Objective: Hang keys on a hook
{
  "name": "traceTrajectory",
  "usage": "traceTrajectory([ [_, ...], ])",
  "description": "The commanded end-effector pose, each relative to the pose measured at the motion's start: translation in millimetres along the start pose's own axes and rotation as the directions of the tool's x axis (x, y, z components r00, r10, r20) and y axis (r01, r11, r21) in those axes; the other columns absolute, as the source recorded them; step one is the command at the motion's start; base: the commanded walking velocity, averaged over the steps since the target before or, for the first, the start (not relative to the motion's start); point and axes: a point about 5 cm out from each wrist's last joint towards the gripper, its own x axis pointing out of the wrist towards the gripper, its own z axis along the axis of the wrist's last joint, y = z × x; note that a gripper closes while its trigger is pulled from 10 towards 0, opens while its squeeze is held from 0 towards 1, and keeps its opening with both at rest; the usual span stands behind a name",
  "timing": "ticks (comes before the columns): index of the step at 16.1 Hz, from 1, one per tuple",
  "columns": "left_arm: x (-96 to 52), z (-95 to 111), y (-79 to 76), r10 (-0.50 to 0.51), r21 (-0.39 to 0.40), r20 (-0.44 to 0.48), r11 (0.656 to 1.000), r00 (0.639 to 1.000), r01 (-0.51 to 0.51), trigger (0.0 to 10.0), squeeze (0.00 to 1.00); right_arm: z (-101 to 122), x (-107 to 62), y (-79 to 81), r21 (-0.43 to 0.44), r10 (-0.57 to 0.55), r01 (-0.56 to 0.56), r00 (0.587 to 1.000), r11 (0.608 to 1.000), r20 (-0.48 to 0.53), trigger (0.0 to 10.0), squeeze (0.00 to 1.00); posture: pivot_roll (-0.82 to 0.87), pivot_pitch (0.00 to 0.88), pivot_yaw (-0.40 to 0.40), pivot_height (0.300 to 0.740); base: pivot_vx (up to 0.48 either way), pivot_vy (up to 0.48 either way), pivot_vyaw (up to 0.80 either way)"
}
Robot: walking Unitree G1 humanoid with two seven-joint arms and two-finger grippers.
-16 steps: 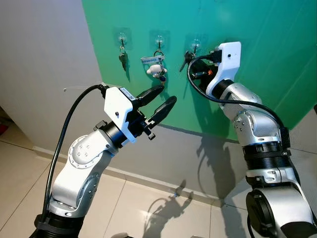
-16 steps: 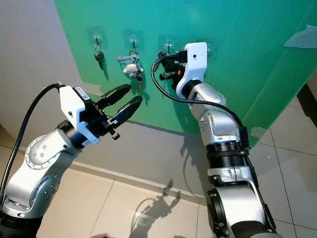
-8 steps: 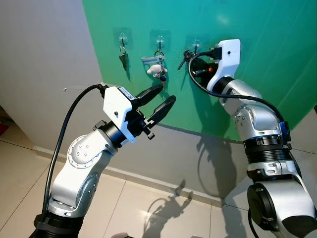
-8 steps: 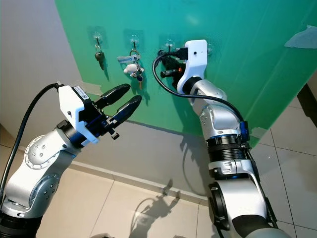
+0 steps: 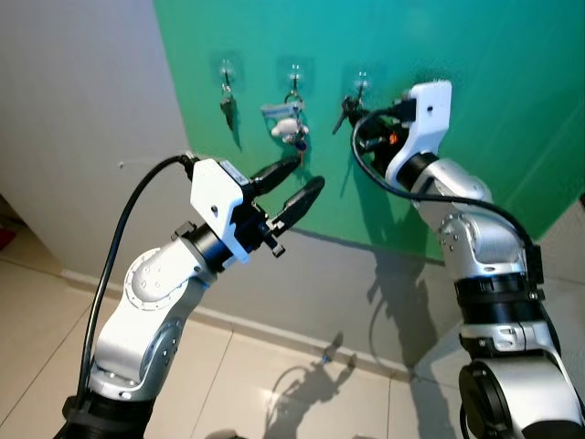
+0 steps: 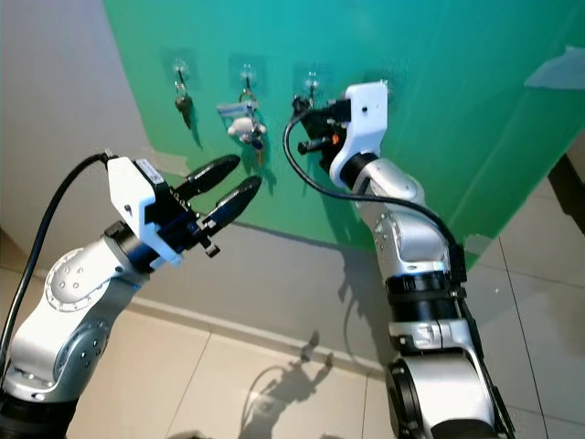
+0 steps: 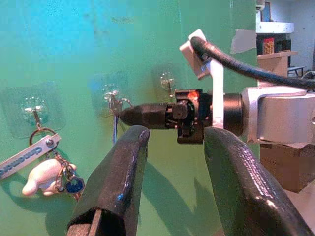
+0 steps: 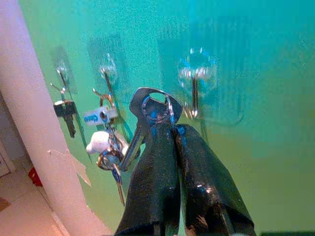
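Right arm: raised, elbow bent, forearm angled up and toward the robot's left. Right hand [image 8: 172, 129]: both black fingers pressed together, clamped on the keys [image 8: 147, 110]. Left arm: bent at the elbow, forearm raised and pointed forward at mid height. Left hand [image 5: 292, 183]: fingers [image 7: 118, 172] spread apart, holding nothing, positioned lower than the right hand.
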Motion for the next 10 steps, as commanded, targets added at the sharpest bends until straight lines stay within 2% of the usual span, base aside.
traceTrajectory([
  [1,2.0,2.3,0.9,-0.009,0.012,0.0,1.0,1.0,0.009,10.0,0.0,4.1,-2.5,0.6,0.003,0.002,-0.002,1.0,1.0,0.008,0.0,0.0,0.06,0.0,0.015,0.74,0.0,0.0,0.0],
  [4,2.6,2.5,0.6,-0.013,0.012,0.001,1.0,1.0,0.013,10.0,0.0,8.8,-5.4,0.6,0.001,0.01,-0.01,1.0,1.0,0.014,0.0,0.0,0.05,0.0,0.017,0.74,0.0,0.0,0.0],
  [7,3.5,2.5,0.8,-0.014,0.012,0.002,1.0,1.0,0.014,10.0,0.0,3.1,-4.6,11.5,0.06,0.151,-0.146,0.984,0.987,-0.094,0.0,0.0,0.06,0.0,0.012,0.74,0.0,0.0,0.0],
  [10,3.2,2.6,1.3,-0.007,0.014,0.002,1.0,1.0,0.007,10.0,0.0,0.5,-5.5,18.2,0.09,0.203,-0.193,0.971,0.977,-0.124,0.0,0.0,0.06,0.0,0.01,0.74,0.0,0.0,0.0],
])
